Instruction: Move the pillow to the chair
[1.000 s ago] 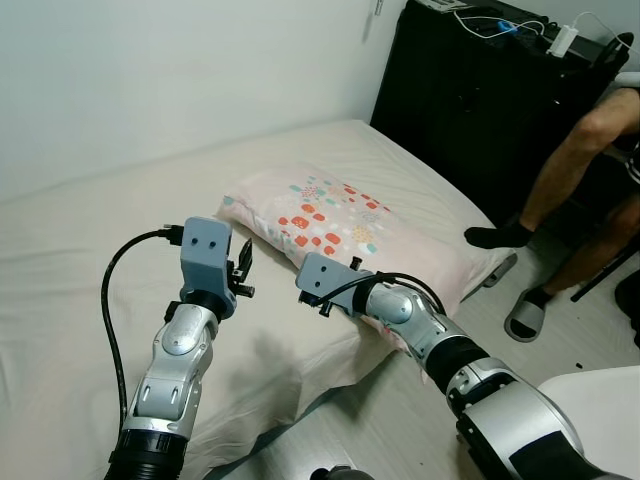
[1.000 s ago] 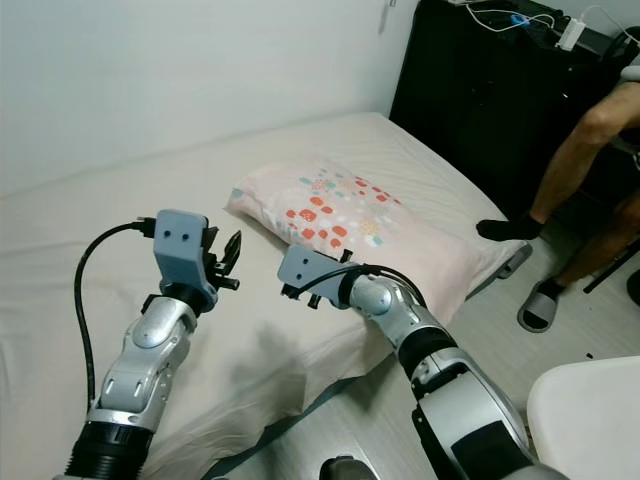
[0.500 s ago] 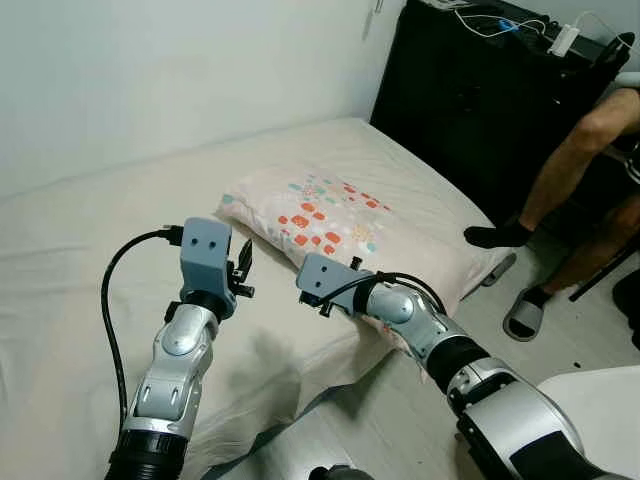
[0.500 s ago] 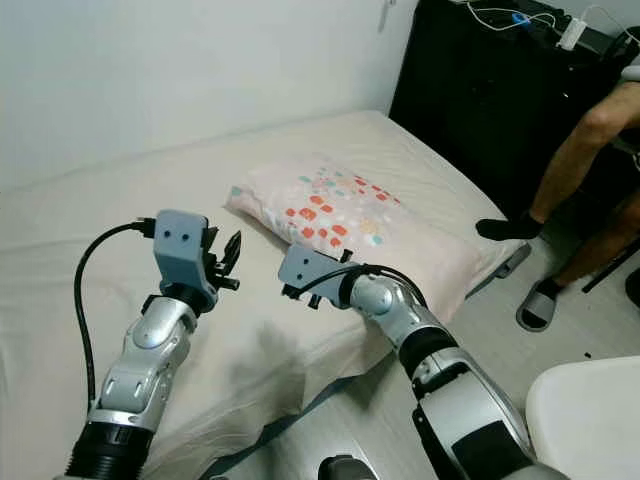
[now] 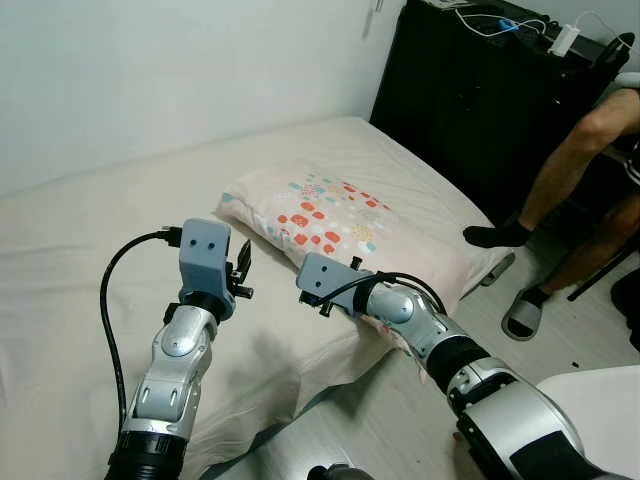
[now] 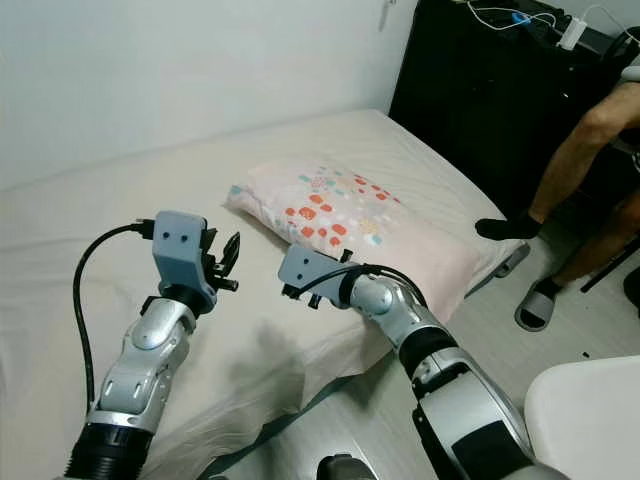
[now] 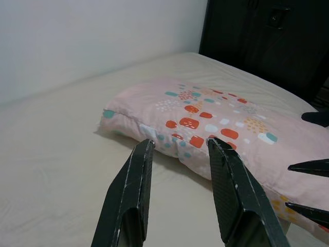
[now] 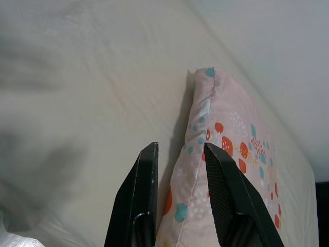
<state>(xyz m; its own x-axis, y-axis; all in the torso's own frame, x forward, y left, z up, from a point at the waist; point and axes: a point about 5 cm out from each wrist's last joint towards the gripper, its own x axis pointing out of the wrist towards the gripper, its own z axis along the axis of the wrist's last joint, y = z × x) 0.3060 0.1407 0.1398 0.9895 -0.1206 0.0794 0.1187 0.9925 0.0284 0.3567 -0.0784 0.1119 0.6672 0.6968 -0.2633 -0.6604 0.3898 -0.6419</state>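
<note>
While your left gripper hovers over the cream bed sheet, its two black fingers stand apart with a plain gap between them and nothing held. Just ahead of those tips, and a little to their right, lies the pink pillow with its red, teal and orange spots, flat on the mattress near the bed's right edge. You can see one long side of the pillow facing this gripper, a small white label at its seam, and no contact between fingers and fabric.

Next comes your right gripper, reaching across from the right, low over the sheet. Its fingers are parted narrowly and grip nothing; one tip sits above bare sheet, the other over the pillow's near long edge, whether touching it you cannot tell.

Beyond the pillow, well to the right of both grippers, stands a black cabinet with white cables on top. A person's bare leg in a dark sock rests beside it, a grey slipper on the floor, and a white seat edge shows at the lower right corner.
</note>
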